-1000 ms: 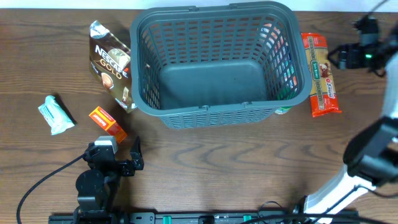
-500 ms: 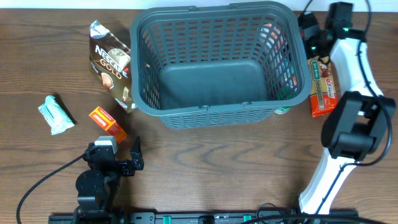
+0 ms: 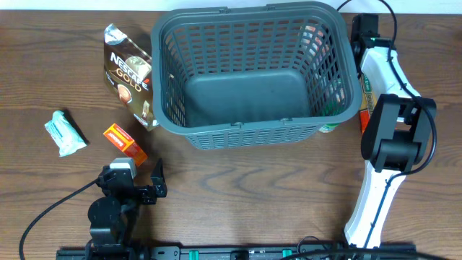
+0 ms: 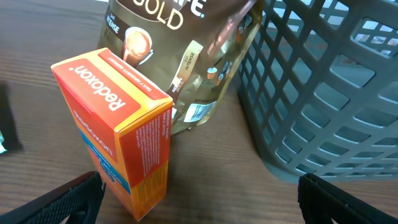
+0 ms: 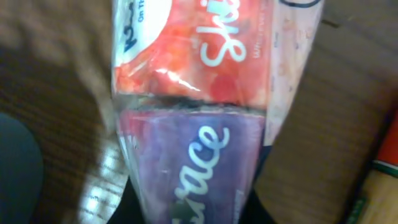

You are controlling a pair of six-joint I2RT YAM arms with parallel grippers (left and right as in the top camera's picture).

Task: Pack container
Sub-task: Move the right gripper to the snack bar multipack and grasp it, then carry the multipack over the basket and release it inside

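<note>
The container (image 3: 253,128), a big dark grey slotted basket, stands at the table's back middle with a bare floor. My right gripper (image 3: 355,45) reaches down just outside its right wall. In the right wrist view that gripper (image 5: 193,208) is shut on a clear-wrapped tissue pack (image 5: 199,93) with red and purple packets, its dark fingers on either side. My left gripper (image 3: 148,189) rests open near the front left. In the left wrist view it (image 4: 199,205) is empty, with an orange Redoxon box (image 4: 118,124) just ahead of its left finger.
A Nescafe Gold pouch (image 3: 130,76) leans by the basket's left wall, also in the left wrist view (image 4: 180,56). An orange box (image 3: 124,142) and a pale green packet (image 3: 65,133) lie at the left. A red pasta pack (image 3: 363,121) is mostly hidden under the right arm.
The right arm swung in from the far right to the basket's right side, and its gripper closed on the tissue pack. The left arm has not moved.
</note>
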